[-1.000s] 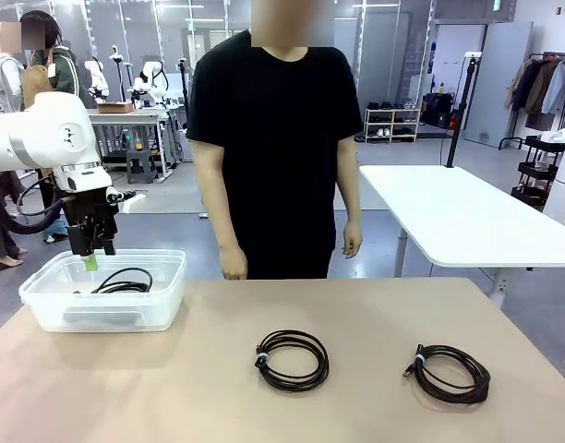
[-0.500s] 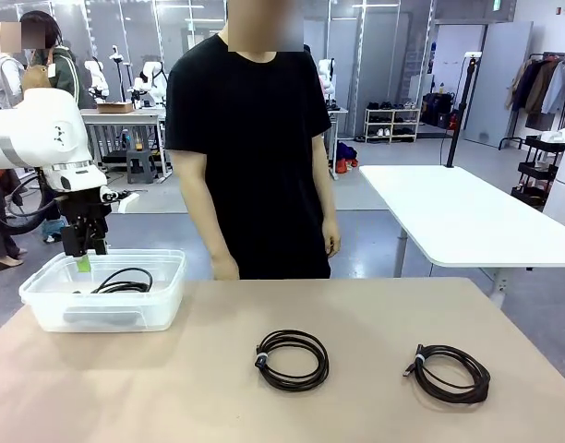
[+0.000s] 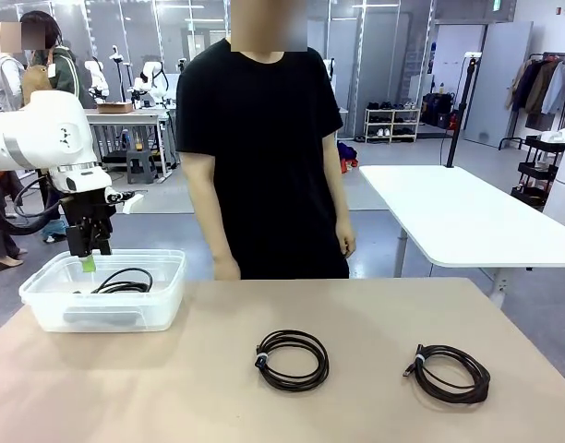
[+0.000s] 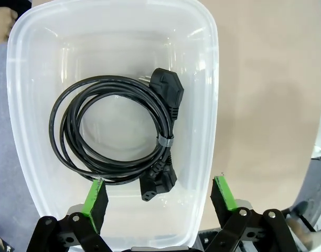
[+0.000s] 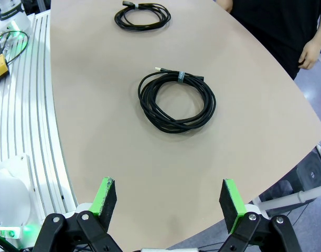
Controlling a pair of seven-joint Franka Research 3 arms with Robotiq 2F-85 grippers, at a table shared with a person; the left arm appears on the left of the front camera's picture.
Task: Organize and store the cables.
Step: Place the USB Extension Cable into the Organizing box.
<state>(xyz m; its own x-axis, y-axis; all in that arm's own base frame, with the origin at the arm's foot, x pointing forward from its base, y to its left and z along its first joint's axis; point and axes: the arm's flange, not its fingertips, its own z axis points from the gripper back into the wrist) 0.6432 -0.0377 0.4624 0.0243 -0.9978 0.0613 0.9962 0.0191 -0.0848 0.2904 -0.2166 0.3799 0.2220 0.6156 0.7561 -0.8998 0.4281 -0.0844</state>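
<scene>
Right under the left claw (image 3: 90, 261) (image 4: 160, 197) we've got the clear plastic tub (image 3: 107, 316) (image 4: 215, 105), and one cable (image 3: 126, 280) (image 4: 161, 140) is lying flat on its bottom. The left claw hangs just above the tub's rim, pads spread wide and holding nothing. In the left wrist view the tub's long side runs straight away from the claw. The coil inside is a slightly squashed ring, and a band ties it on the side nearest the bare counter (image 3: 172, 388) (image 5: 97, 105). Both plugs sit on that same side. The chunky one points away from the claw, and the smaller one lies close in, between the two pads.

The right claw (image 5: 168, 202) is spread wide too, empty, hovering over the counter's edge. Straight ahead of it, roughly in line with the gap between its pads, the rightmost cable (image 3: 321, 362) (image 5: 148, 102) lies flat. Its band and connector ends are on the far side of the ring, and the ends point crosswise to the claw. Well past that one and a bit off to the side lies the third cable (image 3: 476, 378) (image 5: 161, 17), a flatter oval with its long axis also crosswise. None of the coils touch.

A person (image 3: 264, 138) in a black shirt stands at the counter's far side, arms down.
</scene>
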